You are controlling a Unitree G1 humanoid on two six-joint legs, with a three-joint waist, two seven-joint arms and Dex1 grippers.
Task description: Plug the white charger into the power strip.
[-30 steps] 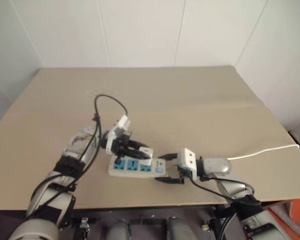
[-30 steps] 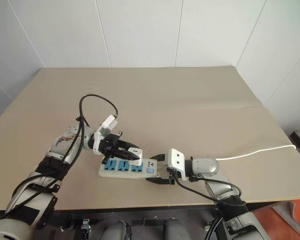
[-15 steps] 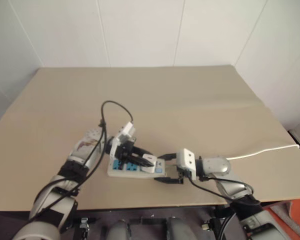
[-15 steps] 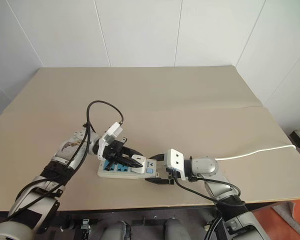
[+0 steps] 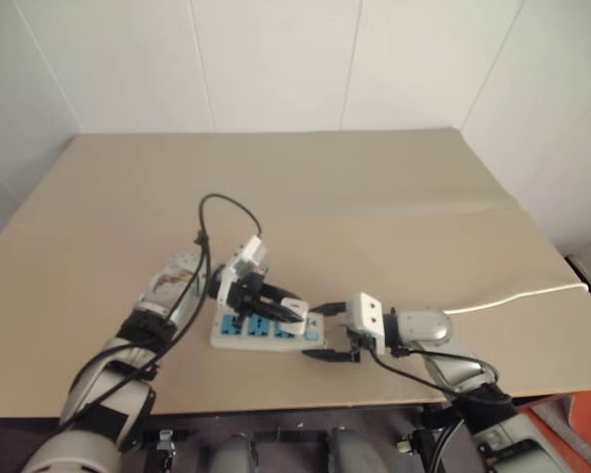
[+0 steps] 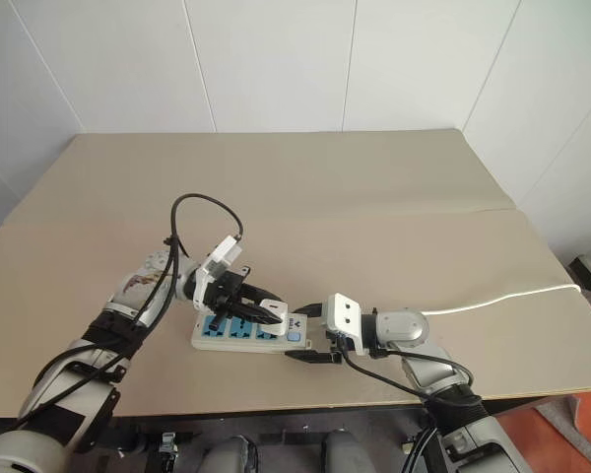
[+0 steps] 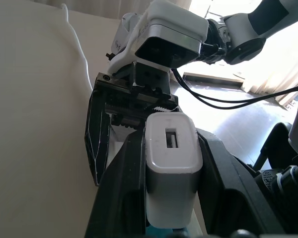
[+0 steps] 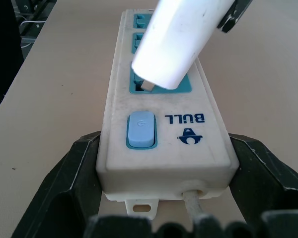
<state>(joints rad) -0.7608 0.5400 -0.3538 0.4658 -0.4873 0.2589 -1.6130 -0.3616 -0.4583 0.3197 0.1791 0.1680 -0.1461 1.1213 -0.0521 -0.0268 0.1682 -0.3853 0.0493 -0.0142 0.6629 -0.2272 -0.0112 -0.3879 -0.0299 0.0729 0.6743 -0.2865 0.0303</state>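
Note:
The power strip [image 8: 164, 126], a white bar with blue sockets and a blue switch, lies near the table's front edge [image 5: 261, 333]. My right gripper [image 5: 333, 335] clamps its switch end, one black finger [image 8: 72, 173] pressed against each long side. My left gripper [image 6: 272, 313] is shut on the white charger [image 7: 171, 171], gripping its two flanks. The charger [image 8: 176, 44] leans over the blue socket beside the switch, with one metal prong at the socket's slot. How deep the prong sits I cannot tell.
The strip's thin white cord [image 5: 517, 296] runs right across the tan table [image 5: 374, 197] to its right edge. A black cable [image 5: 222, 212] loops up from my left wrist. White walls stand behind the table, whose front edge lies just below the strip.
My left forearm and its cable loop have swung in toward the strip. The charger stays over the switch-end socket. The right gripper and the strip have not moved.

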